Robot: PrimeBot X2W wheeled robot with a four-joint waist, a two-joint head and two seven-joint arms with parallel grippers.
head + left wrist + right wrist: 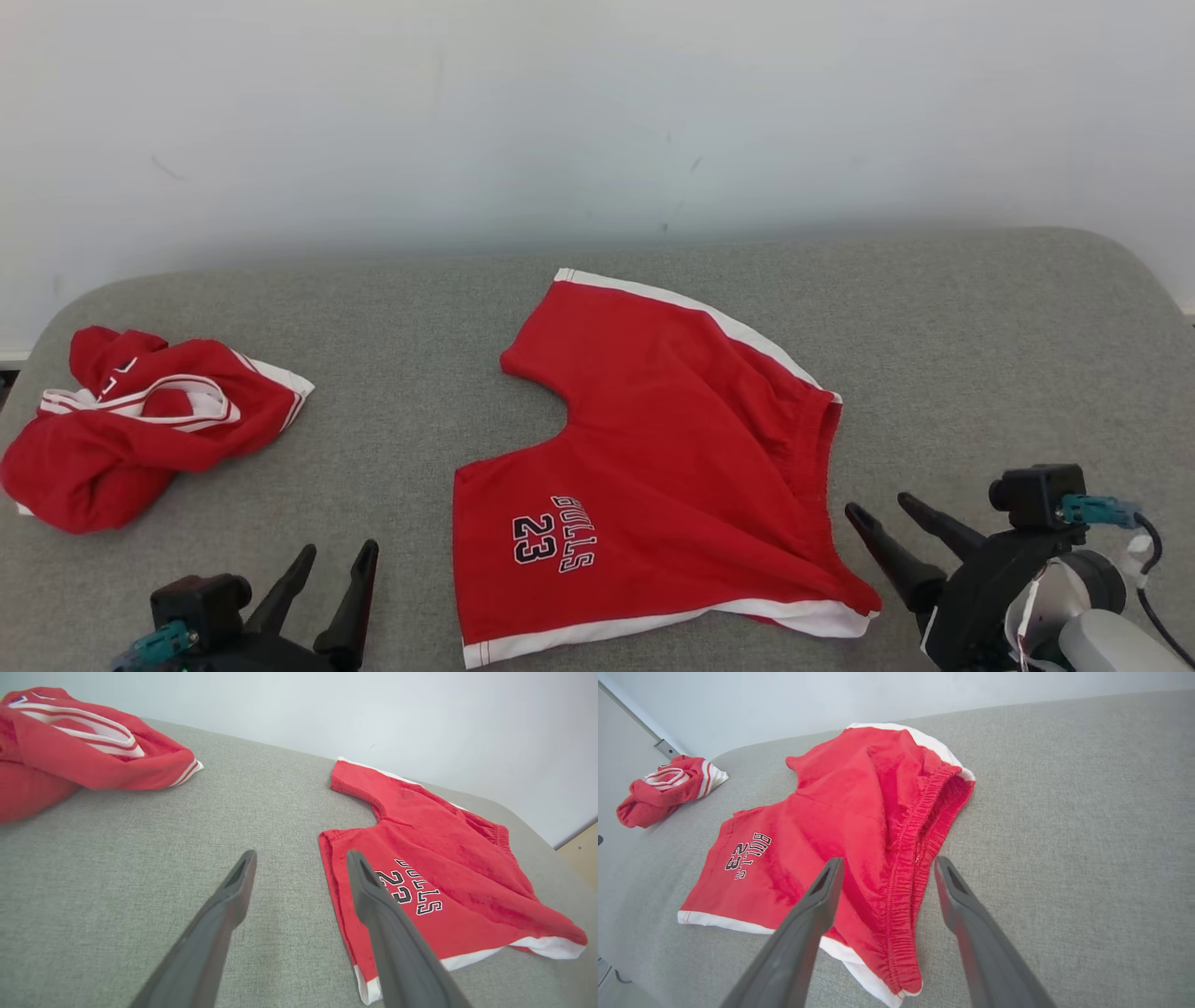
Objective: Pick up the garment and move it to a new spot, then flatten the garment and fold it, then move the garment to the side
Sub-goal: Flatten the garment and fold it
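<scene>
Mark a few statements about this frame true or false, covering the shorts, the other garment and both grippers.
1. The red shorts lie spread on the grey cushion. True.
2. The left gripper is shut on the shorts. False: it is open and holds nothing.
3. A crumpled red garment lies at the robot's left. True.
4. The print reads 45. False: it reads BULLS 23.
5. The right gripper is open near the waistband. True.

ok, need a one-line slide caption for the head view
Red Bulls shorts lie spread on grey cushion; left gripper and right gripper flank them, jaws open.
</scene>
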